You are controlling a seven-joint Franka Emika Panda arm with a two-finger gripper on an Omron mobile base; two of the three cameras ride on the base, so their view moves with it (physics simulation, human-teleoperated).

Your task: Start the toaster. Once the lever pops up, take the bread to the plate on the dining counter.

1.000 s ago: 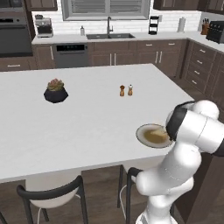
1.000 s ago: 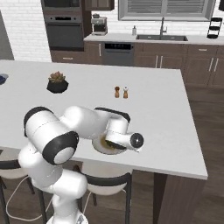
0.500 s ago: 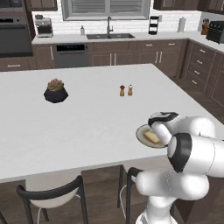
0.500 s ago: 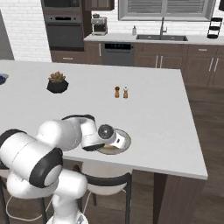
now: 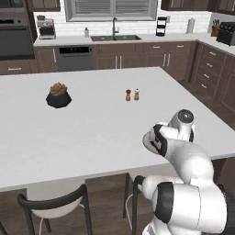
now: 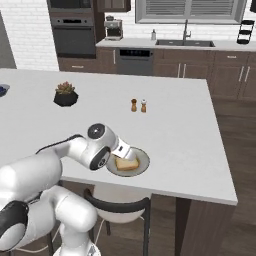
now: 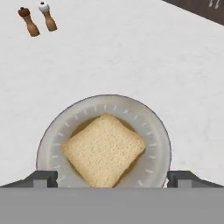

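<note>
bread [image 7: 103,148] lies flat on plate [image 7: 154,127], near worktop [image 7: 131,57] edge. i judge last step done: slice delivered. gripper [image 7: 111,177] jaws apart, holding nothing, just above plate. next: lift clear, no nudging plate. hand view shows bread whole; right base view half hides it behind arm; left base view shows toaster [image 5: 226,33] far off.

One bread slice [image 7: 104,148], one plate [image 7: 52,131], two shakers [image 7: 38,19], one potted plant [image 5: 58,95], two chairs [image 5: 55,206]

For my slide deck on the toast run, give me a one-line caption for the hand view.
Bread lying flat on the plate, open gripper above, shakers beyond on the dining counter.
</note>
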